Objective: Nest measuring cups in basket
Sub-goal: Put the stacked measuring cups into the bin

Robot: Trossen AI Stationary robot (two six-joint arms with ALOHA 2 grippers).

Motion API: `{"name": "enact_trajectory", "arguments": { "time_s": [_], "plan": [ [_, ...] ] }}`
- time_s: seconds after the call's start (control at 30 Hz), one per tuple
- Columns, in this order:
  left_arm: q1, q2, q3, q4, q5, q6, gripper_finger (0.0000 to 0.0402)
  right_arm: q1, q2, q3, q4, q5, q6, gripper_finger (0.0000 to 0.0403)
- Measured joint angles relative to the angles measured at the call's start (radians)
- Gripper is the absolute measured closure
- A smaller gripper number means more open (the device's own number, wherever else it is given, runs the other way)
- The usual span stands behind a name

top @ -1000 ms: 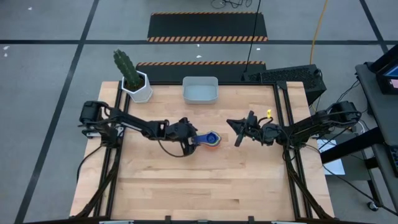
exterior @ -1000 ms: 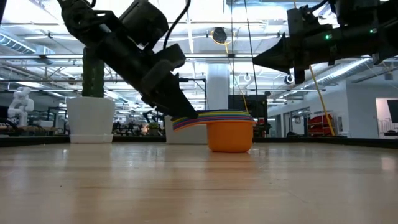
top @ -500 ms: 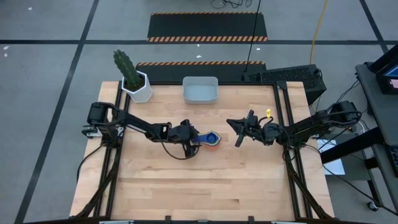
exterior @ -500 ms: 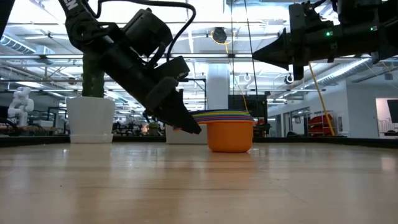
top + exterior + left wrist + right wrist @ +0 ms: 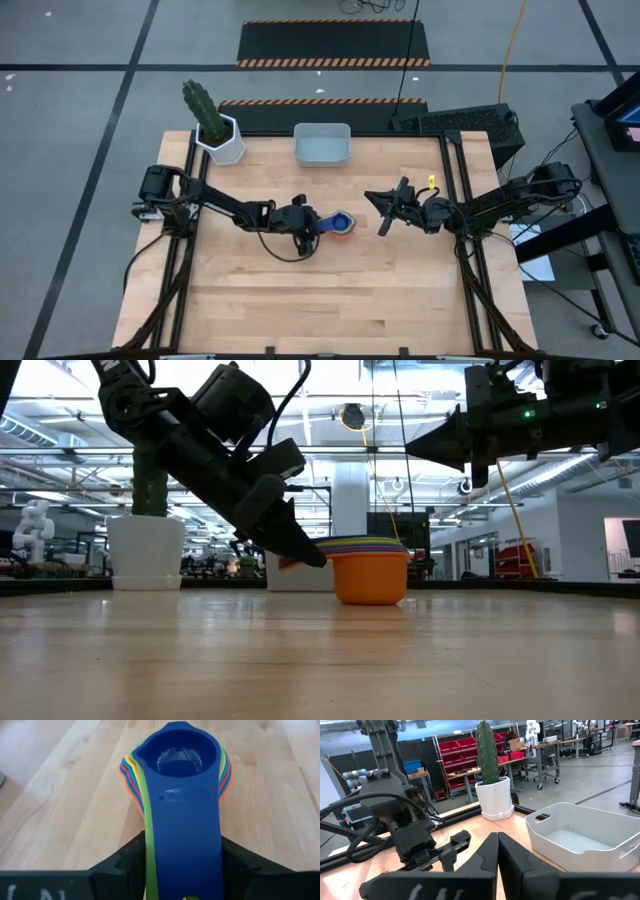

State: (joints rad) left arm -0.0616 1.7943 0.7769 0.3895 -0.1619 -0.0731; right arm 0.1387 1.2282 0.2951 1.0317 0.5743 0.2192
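Near the middle of the desk [image 5: 300, 290], in front of the basket [image 5: 322, 145], sit the stacked measuring cups [image 5: 340, 224]. The left end effector [image 5: 312, 226] grips their handles. The right end effector [image 5: 378, 212] hangs closed beside the cups, holding nothing.

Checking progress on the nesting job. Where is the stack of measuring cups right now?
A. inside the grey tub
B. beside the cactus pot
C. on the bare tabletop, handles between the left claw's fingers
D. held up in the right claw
C: the stack of measuring cups sits on the wooden table, its handles between the fingers of the left claw, well away from the tub.
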Motion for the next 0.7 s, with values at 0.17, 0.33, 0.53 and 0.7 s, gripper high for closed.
{"name": "enact_trajectory", "arguments": {
  "time_s": [0.17, 0.33, 0.53, 0.7],
  "plan": [
    [-0.001, 0.000, 0.000, -0.003, 0.001, 0.000, 0.0197, 0.000, 0.000, 0.000, 0.000, 0.000, 0.000, 0.0403],
    [-0.010, 0.000, 0.000, -0.011, 0.001, -0.001, 0.0164, 0.000, 0.000, 0.000, 0.000, 0.000, 0.000, 0.0403],
    [-0.012, 0.000, 0.000, -0.039, -0.001, 0.001, 0.0160, 0.000, 0.000, 0.000, 0.000, 0.000, -0.003, 0.0403],
    [-0.013, 0.000, 0.000, -0.029, -0.002, 0.008, 0.0180, 0.000, 0.000, 0.000, -0.001, 0.000, -0.005, 0.0403]
  ]
}}
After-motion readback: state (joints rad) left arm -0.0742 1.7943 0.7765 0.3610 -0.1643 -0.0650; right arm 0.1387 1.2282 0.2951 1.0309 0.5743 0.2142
